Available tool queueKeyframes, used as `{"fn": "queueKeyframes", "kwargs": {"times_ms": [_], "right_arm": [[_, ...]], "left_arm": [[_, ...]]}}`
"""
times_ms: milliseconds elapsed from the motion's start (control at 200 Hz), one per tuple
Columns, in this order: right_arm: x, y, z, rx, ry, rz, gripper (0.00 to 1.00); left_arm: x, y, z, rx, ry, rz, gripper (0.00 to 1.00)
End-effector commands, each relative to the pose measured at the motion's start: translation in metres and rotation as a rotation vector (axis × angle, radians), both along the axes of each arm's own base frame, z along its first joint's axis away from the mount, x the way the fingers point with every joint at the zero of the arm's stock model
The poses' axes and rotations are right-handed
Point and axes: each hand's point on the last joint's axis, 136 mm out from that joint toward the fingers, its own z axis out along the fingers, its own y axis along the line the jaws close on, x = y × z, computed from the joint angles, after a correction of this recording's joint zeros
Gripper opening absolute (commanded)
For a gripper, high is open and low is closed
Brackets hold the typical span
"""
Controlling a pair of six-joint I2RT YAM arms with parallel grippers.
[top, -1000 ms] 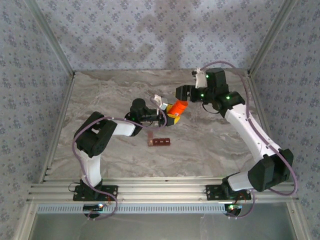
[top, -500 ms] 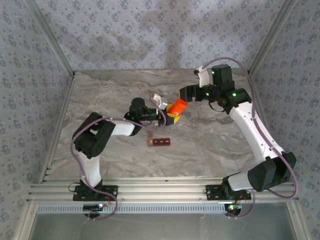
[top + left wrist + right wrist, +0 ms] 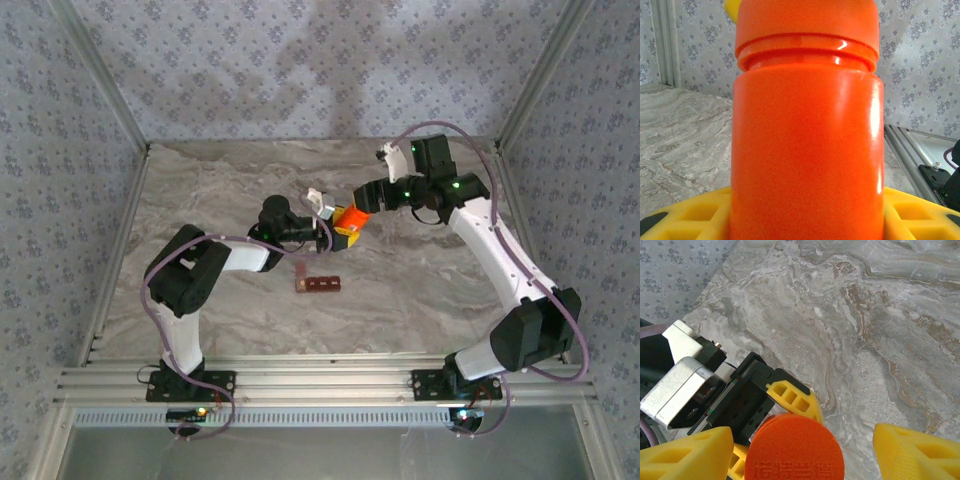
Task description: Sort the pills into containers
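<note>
Top external view: the left gripper (image 3: 340, 225) is clamped on the orange pill bottle (image 3: 353, 214). The right gripper (image 3: 364, 197) sits at the bottle's cap (image 3: 796, 452), its yellow fingers (image 3: 690, 452) spread apart either side without pinching it. The containers strip (image 3: 318, 285) lies flat near the bottle, on its arm-base side.

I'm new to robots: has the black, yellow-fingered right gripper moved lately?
Yes: the right gripper came nearer the dark red-brown cell strip, over the orange plastic bottle.
</note>
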Motion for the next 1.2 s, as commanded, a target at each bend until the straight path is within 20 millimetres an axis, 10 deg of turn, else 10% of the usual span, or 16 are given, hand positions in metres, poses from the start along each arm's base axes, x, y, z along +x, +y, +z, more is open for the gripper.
{"fn": "queueKeyframes", "kwargs": {"times_ms": [0, 815, 1194], "right_arm": [[-0.008, 0.006, -0.008, 0.005, 0.028, 0.043, 0.74], [-0.015, 0.018, -0.028, 0.089, 0.119, 0.046, 0.32], [-0.015, 0.005, -0.051, 0.238, 0.174, -0.364, 0.31]], "left_arm": [[-0.005, 0.000, 0.030, -0.050, -0.084, -0.026, 0.00], [-0.005, 0.002, 0.034, -0.071, -0.092, -0.012, 0.00], [-0.003, 0.004, 0.037, -0.087, -0.099, 0.010, 0.00]]}}
